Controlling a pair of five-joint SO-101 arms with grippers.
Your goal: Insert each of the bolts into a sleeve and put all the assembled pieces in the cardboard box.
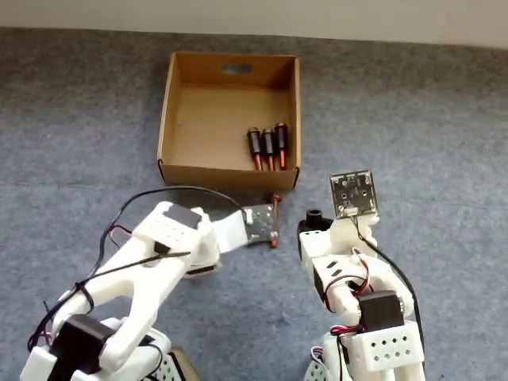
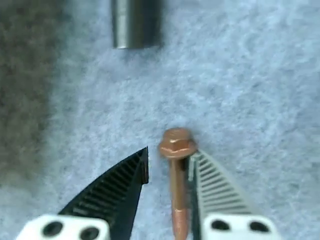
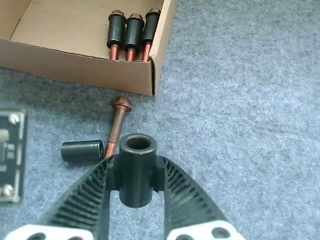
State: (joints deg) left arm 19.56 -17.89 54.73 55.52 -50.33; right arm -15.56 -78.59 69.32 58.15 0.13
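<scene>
Bolt (image 2: 177, 192) sits off-centre in spread left gripper (image 2: 170, 154)

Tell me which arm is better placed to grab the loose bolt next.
Left. The left end effector, open, straddles the bolt on the carpet; the right end effector is shut on an upright sleeve, so it is occupied.

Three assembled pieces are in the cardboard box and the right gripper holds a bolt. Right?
No: the right gripper holds a black sleeve, not a bolt; the right wrist view shows it. The bolt lies on the carpet. Three assembled pieces are in the cardboard box, as stated.
</scene>
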